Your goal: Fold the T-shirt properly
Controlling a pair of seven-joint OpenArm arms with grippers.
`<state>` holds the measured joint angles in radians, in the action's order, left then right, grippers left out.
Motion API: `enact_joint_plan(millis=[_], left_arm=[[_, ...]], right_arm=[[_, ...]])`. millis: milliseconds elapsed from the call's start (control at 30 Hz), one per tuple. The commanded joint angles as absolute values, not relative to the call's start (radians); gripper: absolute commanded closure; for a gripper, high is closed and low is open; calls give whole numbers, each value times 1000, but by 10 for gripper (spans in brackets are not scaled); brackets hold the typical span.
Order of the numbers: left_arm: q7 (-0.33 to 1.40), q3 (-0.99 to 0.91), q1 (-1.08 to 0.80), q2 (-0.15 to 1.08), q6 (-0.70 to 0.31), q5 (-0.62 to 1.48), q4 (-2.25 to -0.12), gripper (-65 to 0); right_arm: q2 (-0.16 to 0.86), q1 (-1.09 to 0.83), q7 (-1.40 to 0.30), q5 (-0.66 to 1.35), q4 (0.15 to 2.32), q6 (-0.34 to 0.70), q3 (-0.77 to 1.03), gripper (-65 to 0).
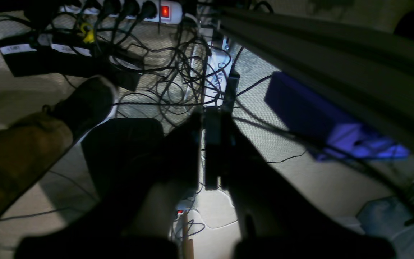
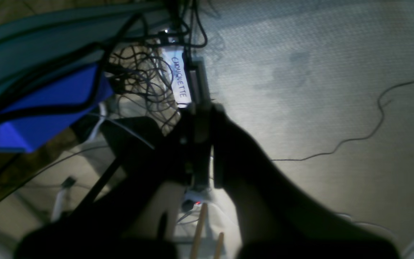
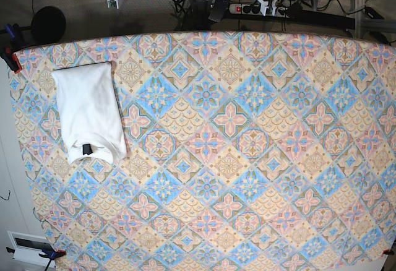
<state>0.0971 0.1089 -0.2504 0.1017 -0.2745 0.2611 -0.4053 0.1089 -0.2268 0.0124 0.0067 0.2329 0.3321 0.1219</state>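
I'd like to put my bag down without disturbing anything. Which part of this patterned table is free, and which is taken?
The folded T-shirt takes up only the far left, near the back edge. Everything to its right on the patterned tablecloth is bare, right across to the right edge, and so is the front strip below the shirt. The crowded spot is off the table, behind its back edge: cables and a power strip.

Patterned cloth (image 3: 247, 159) covers the surface, filling most of the frame; upper centre, a power strip (image 1: 135, 9) glows red above tangled cables (image 1: 178, 72) on the floor.
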Motion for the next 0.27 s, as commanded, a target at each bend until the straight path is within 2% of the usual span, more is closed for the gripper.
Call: enact_joint_plan(millis=[0,233], left_arm=[[90,108,-251,101,-278,263,-410,-1],[90,108,-220,97,-278,263,-410,-2]], right_arm=[[105,-225,13,8,231,341,122,0],[105,-220,13,8,234,341,124,0]])
